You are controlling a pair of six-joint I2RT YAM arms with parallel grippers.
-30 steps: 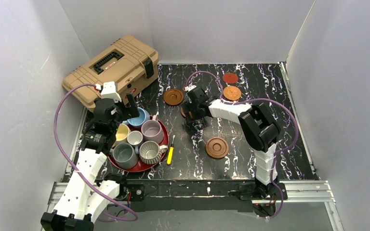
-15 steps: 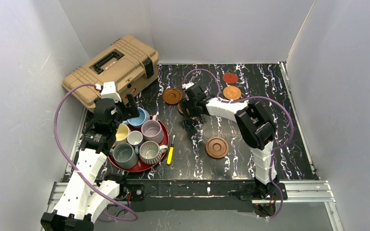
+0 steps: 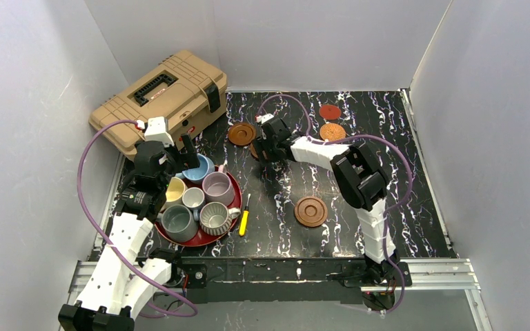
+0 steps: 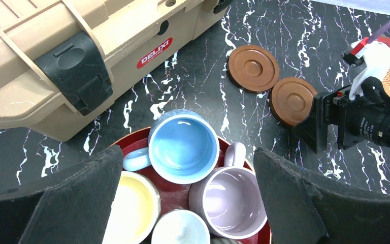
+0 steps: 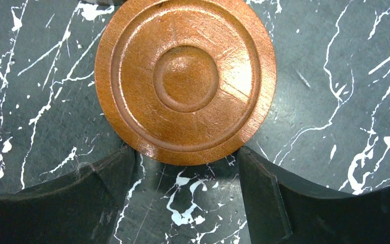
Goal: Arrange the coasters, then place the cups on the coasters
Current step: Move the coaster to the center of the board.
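Note:
My right gripper (image 5: 185,162) is open and low on the black table, its fingertips (image 5: 114,168) against the near rim of a dark brown coaster (image 5: 185,81) that lies flat. In the top view this gripper (image 3: 266,148) is beside another brown coaster (image 3: 240,133). A third brown coaster (image 3: 310,211), a woven one (image 3: 332,131) and a red one (image 3: 329,111) lie apart. My left gripper (image 4: 188,173) hangs open above the cups: light blue (image 4: 183,146), mauve (image 4: 231,203), cream-yellow (image 4: 132,211). All the cups stand on the red tray (image 3: 200,239).
A tan toolbox (image 3: 159,96) fills the back left corner. A yellow-handled screwdriver (image 3: 244,221) lies just right of the tray. Grey walls close in on three sides.
My right gripper has slid back and to the left, pushing the brown coaster with it; the neighbouring brown coaster has also shifted left. The left arm has not moved.

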